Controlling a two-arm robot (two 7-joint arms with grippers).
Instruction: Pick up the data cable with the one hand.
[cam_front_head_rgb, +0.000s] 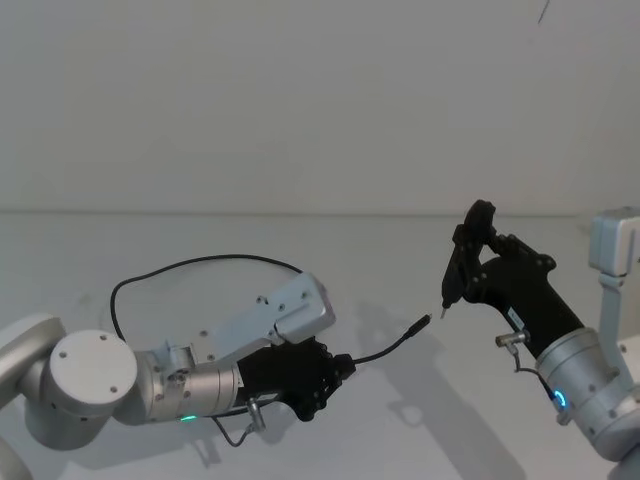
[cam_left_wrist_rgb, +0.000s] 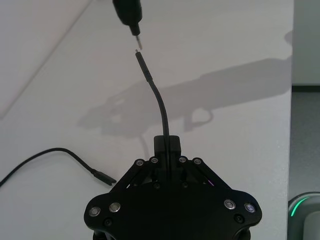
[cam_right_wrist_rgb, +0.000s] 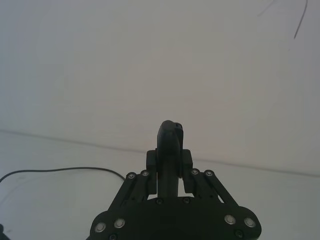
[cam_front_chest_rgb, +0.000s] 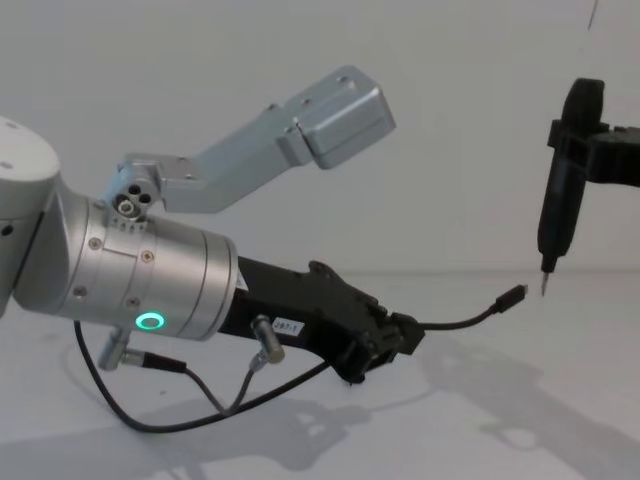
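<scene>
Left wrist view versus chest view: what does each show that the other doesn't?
Left wrist view adds the long thin black data cable's other plug lying on the white table. Chest view adds the left gripper's thick silver wrist with its green ring. Both show the left gripper shut on the cable, its lifted plug just short of the right gripper's slim dark pen-shaped tool.

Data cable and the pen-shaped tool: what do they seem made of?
Data cable: likely matte black rubber or plastic sheath; it bends in a smooth curve out of the shut jaws of the left gripper. Pen-shaped tool, held tip-down by the right gripper: matte black body, probably plastic, with a thin bright tip that looks like metal.
</scene>
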